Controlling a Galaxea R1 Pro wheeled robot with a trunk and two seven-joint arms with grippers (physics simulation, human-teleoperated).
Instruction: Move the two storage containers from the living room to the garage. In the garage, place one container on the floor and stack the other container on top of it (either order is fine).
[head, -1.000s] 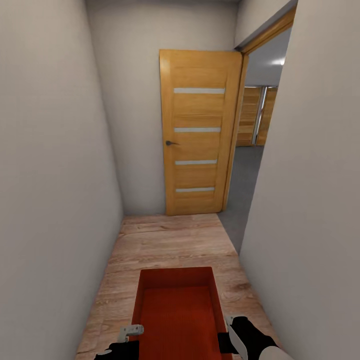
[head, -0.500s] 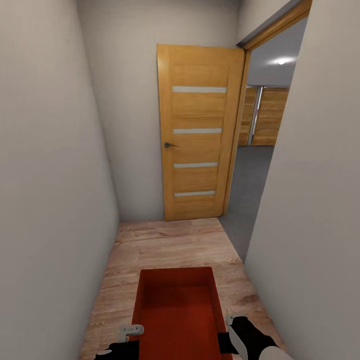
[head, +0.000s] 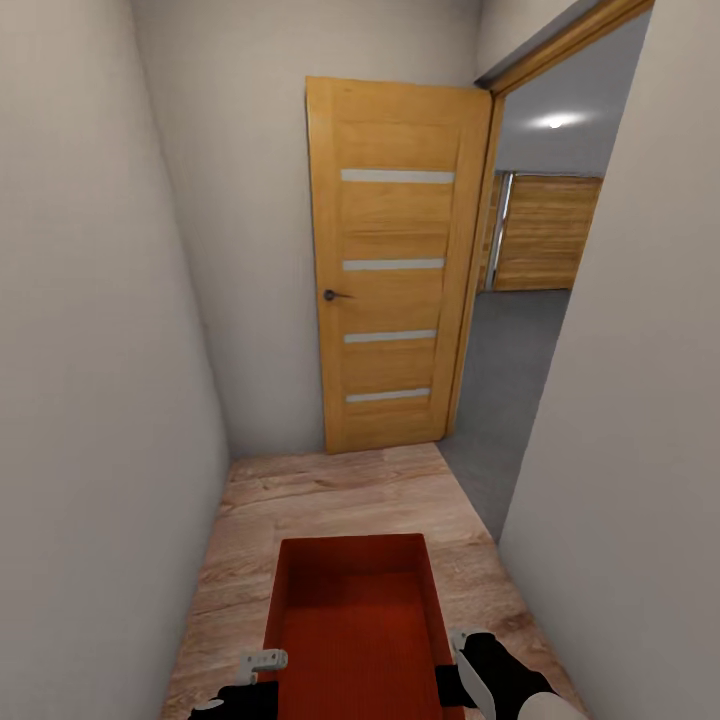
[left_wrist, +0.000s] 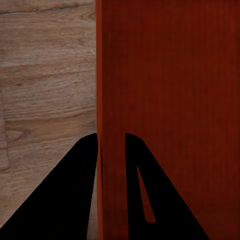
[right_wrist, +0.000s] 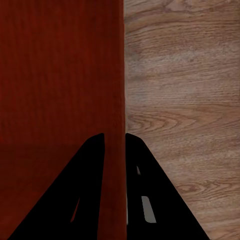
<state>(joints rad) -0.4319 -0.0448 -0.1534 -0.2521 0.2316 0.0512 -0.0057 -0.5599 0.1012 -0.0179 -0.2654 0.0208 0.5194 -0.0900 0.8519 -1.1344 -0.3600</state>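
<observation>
While we carry it low in front of us, the orange-red bin (head: 355, 625) reads as stiff, light plastic — upright thin walls, a finely ribbed bottom, nothing inside it. We judge the long side walls the right place to hold: our left gripper (left_wrist: 111, 142) has its fingers narrowed onto the left wall, one finger inside and one outside, and our right gripper (right_wrist: 115, 141) pinches the right wall the same way. Smooth thin walls could slip or flex under a pinch, so we should keep both sides level. Below the bin lies light wood-plank floor (head: 330, 500), with pale walls close on either side. Ahead, a wooden door (head: 395, 265) with glass strips stands open — beyond it, dark grey floor (head: 505, 400), which we take to be the garage.
</observation>
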